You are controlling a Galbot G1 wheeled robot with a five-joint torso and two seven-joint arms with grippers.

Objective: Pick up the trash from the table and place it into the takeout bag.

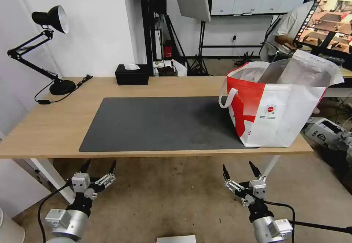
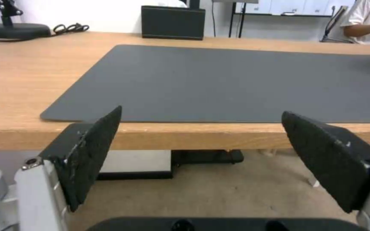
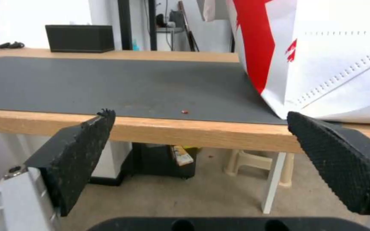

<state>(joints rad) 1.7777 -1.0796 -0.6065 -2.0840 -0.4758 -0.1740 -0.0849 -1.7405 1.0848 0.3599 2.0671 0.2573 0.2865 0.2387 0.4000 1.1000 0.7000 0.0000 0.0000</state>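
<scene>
Bag (image 1: 277, 111) stood at desk's (image 1: 55, 125) 3 o'clock, on mat (image 1: 157, 124) edge; judged light, floppy, best held by handles. Left hand (image 1: 98, 168), right hand (image 1: 239, 171) spread, empty, below desk's front edge.

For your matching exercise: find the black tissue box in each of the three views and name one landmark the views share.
Head view: the tissue box sits at the table's far edge, behind the grey mat.
Left wrist view: the tissue box sits beyond the mat's far edge.
Right wrist view: the tissue box sits past the mat.
Shared landmark: the mat.
</scene>
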